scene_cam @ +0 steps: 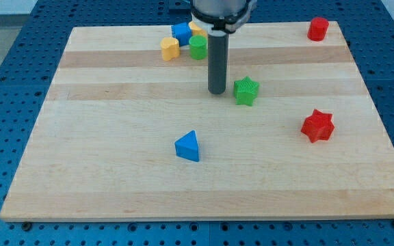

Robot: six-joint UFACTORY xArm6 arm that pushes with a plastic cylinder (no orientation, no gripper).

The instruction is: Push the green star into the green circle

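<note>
Pale wood fills most of the view: a board [115, 178] of light planks resting on a blue perforated table [5, 55]. My tip [217, 91] stands on the board a little above its centre, at the end of a straight dark rod that drops from the arm at the view's top. The rod carries no jaws, so it neither opens nor closes on anything. Just to the tip's right sits the green star [246, 91], close beside it; whether the 2 touch cannot be told from this angle.

The green circle [198, 47] lies near the board's top edge, up and to the left of the star, with the rod between them in the view. It is packed into a cluster of 4 blocks: a yellow block [170, 48] of rounded outline just to its left, a blue block [180, 31] above that, and a second yellow block [197, 29], partly hidden behind the arm, so its shape is unclear.

Well apart from these, a blue triangle [188, 146] sits below centre, a red star [317, 126] lies toward the right edge, and a red block [318, 29], perhaps a cylinder, occupies the top right corner.
</note>
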